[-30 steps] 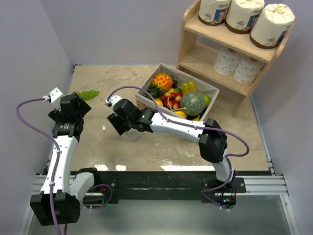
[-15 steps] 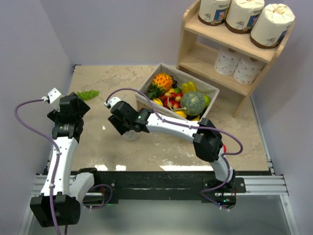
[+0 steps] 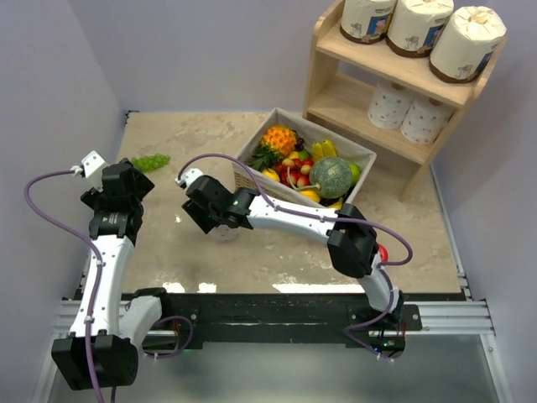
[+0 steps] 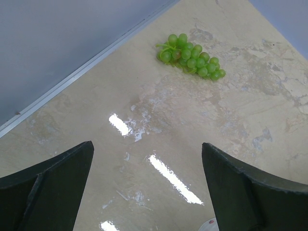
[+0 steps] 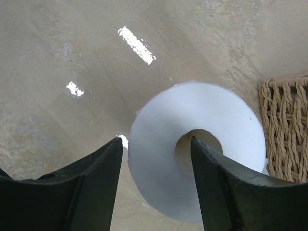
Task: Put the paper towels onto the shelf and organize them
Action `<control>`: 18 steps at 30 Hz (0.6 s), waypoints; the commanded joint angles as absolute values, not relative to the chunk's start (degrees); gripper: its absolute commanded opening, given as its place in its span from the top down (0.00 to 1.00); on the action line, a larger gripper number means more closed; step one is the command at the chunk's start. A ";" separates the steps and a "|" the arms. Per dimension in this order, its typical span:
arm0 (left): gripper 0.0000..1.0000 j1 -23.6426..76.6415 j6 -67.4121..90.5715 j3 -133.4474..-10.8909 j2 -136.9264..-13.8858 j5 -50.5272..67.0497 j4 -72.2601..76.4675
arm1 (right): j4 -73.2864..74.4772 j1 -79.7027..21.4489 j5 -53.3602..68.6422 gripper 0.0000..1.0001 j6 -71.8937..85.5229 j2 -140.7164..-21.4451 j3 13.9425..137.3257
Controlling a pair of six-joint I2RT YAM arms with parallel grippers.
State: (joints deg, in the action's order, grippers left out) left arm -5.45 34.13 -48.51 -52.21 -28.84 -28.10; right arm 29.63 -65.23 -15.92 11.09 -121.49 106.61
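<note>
One bare white paper towel roll (image 5: 192,159) stands upright on the table beside the wicker basket, and it shows under my right gripper in the top view (image 3: 226,232). My right gripper (image 5: 154,138) is open just above it. One finger (image 5: 219,183) is over the cardboard core and the other is outside the roll's left wall. The shelf (image 3: 340,101) stands at the back right. Three cream-wrapped rolls (image 3: 418,25) are on its top tier and two white rolls (image 3: 389,104) on its lower tier. My left gripper (image 4: 147,143) is open and empty over bare table.
A wicker basket (image 3: 252,168) with a white liner, full of fruit, sits mid-table just right of the roll; its weave shows in the right wrist view (image 5: 286,125). Green grapes (image 4: 190,57) lie near the left wall. A small red fruit (image 3: 383,252) lies by the right arm's elbow.
My right gripper has shifted a little to the left and closer over the white roll. The left arm has not moved.
</note>
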 commanded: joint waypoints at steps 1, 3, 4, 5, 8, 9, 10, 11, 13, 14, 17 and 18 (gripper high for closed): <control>0.00 -5.27 35.68 -49.13 -51.59 -30.59 -26.46 | 29.80 -65.48 -17.49 0.37 9.93 -121.90 109.07; 0.00 -5.36 35.60 -49.13 -51.59 -30.59 -26.46 | 29.79 -65.57 -16.79 0.37 10.02 -122.17 109.16; 0.00 -5.36 35.68 -49.13 -51.50 -30.67 -26.46 | 29.79 -65.48 -16.79 0.37 10.19 -122.34 109.16; 0.00 -5.27 35.68 -49.04 -51.59 -30.67 -26.46 | 29.88 -65.65 -16.87 0.37 10.20 -122.52 109.07; 0.00 -5.27 35.60 -49.13 -51.50 -30.67 -26.45 | 29.97 -65.57 -18.01 0.37 10.02 -122.87 108.98; 0.00 -5.27 35.68 -49.13 -51.50 -30.67 -26.37 | 29.97 -65.57 -18.28 0.37 9.85 -122.87 108.98; 0.00 -5.27 35.68 -49.04 -51.42 -30.67 -26.37 | 29.97 -65.65 -18.54 0.37 9.50 -122.96 108.90; 0.00 -5.27 35.60 -49.04 -51.50 -30.59 -26.37 | 29.97 -65.57 -18.63 0.38 9.41 -122.87 108.90; 0.00 -5.27 35.68 -49.04 -51.59 -30.67 -26.45 | 29.97 -65.57 -18.98 0.39 9.06 -122.87 108.81; 0.00 -5.27 35.68 -49.04 -51.59 -30.67 -26.37 | 29.97 -65.65 -19.33 0.40 8.97 -122.78 108.81; 0.00 -5.27 35.68 -49.13 -51.50 -30.59 -26.37 | 29.71 -65.65 -19.25 0.48 7.91 -121.99 108.28; 0.00 -5.27 35.68 -49.04 -51.50 -30.59 -26.37 | 29.53 -65.57 -19.07 0.51 7.56 -121.56 108.11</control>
